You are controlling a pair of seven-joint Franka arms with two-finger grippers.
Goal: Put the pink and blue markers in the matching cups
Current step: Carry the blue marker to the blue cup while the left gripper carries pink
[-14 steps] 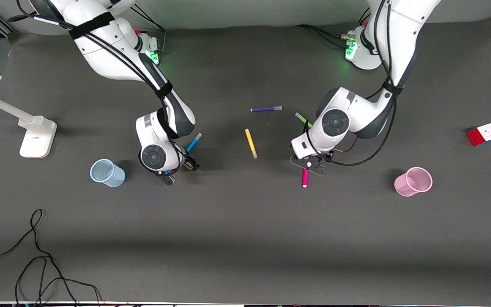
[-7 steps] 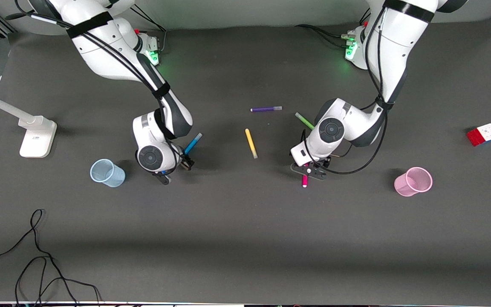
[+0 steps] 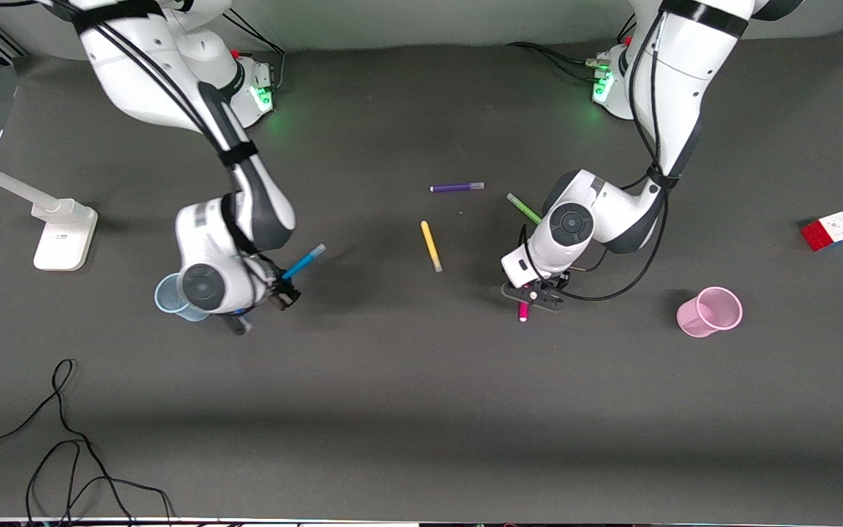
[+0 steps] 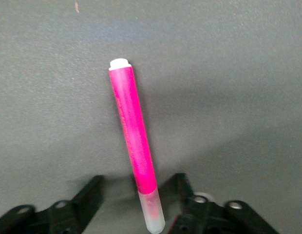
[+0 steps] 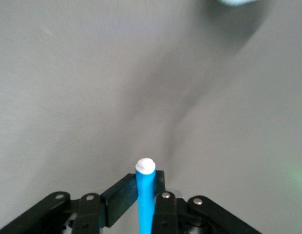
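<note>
A purple pen, a yellow pen and a green pen lie mid-table. A colour cube (red side showing), white stand and black cable sit apart.

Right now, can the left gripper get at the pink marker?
Probably yes. The left gripper is open right over the pink marker, one finger on either side of it. Nothing blocks it on the table.

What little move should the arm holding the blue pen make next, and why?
Probably carry it the short way over the blue cup's mouth. The right gripper is shut on the blue marker, lifted and beside that cup. The left gripper straddles the pink marker, open.
</note>
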